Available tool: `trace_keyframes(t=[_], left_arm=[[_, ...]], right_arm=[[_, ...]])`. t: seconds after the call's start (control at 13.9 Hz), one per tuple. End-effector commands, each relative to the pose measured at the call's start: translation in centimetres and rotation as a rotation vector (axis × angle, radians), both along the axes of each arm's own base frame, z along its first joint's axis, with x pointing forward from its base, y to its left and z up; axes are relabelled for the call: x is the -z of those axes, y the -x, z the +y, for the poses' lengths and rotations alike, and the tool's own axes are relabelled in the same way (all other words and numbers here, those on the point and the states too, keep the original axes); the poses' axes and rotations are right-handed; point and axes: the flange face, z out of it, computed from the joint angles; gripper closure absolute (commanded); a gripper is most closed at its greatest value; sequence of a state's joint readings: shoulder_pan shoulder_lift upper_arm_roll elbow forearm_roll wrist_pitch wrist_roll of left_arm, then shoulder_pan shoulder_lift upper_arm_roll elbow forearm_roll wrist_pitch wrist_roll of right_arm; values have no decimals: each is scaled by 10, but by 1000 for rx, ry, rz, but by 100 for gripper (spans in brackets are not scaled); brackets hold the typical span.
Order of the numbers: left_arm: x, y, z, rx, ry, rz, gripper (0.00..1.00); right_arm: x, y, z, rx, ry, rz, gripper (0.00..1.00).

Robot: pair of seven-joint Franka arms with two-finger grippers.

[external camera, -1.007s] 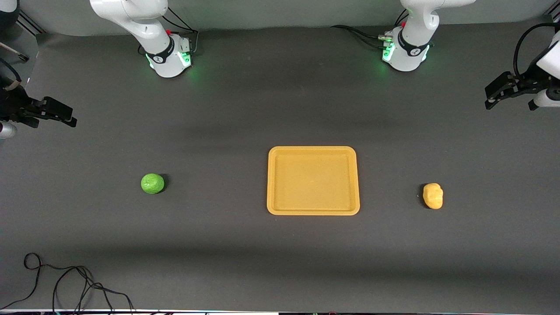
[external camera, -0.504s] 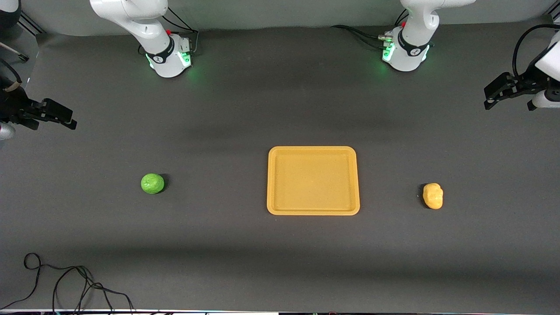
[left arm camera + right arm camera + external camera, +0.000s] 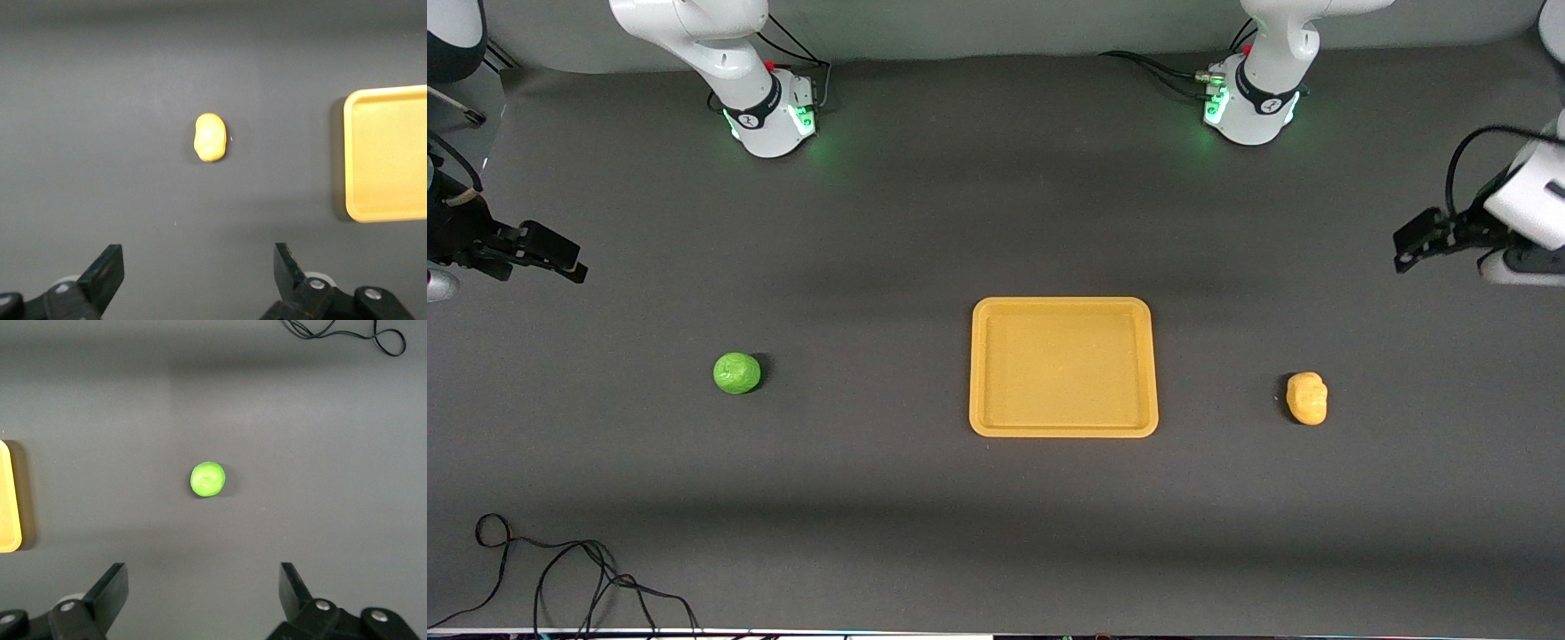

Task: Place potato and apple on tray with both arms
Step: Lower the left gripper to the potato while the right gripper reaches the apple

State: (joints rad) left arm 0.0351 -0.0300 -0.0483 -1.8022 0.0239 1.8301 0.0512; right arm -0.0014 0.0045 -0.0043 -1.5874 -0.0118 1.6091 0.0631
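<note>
The potato [image 3: 1306,397] lies on the dark table toward the left arm's end, a lumpy yellow-orange lump resting alone on the mat and well apart from the tray [image 3: 1063,430]; in the left wrist view the potato [image 3: 211,137] shows between the two spread fingertips with bare mat all around it, and the tray's rim [image 3: 351,160] sits off to one side. The tray, flat and orange-yellow with rounded corners, sits near the middle of the table with nothing on it (its low raised rim casts a thin shadow on the mat). The apple [image 3: 736,372], a round bright green ball, rests toward the right arm's end, slightly farther from the front camera than the potato and about level with the tray's middle; in the right wrist view the apple [image 3: 208,479] stands centred between the parted fingertips, with a sliver of the tray [image 3: 8,500] at the frame's edge and a black cable [image 3: 347,332] looped on the mat. That same cable [image 3: 551,569] lies at the table's near edge at the right arm's end. The left gripper [image 3: 1416,242] hangs in the air over the mat at the left arm's end, its jaws wide apart and holding nothing. The right gripper [image 3: 560,253] hangs over the mat at the right arm's end, also spread wide and empty. Farthest back stand the two green-lit bases, the left arm's base [image 3: 1249,107] and the right arm's base [image 3: 769,120].
</note>
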Motion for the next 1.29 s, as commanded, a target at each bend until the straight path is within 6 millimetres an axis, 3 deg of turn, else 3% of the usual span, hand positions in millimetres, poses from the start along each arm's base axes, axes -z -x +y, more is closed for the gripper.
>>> trace_keyframes(t=[0.0,0.22,0.5,0.65,0.94,1.08,1.22], left_arm=[[61,-36,6,6,0,17,0],[123,-59,10,29,-24,24,0],[185,-76,18,23,-16,31,0],[221,-78,18,28,-11,29,0],[313,-77,14,40,3,22,0],[336,-76,9,47,6,26,0],[341,-74,10,46,7,32,0]], right_arm=[[11,-4,2,-35,-1,10,0],[26,-4,1,-27,1,7,0],[85,-10,3,-23,-1,7,0],[136,-14,2,-17,-9,34,0],[235,-3,14,-31,-13,25,0],[280,3,14,-29,-13,37,0],[324,6,20,-21,-13,33,0]])
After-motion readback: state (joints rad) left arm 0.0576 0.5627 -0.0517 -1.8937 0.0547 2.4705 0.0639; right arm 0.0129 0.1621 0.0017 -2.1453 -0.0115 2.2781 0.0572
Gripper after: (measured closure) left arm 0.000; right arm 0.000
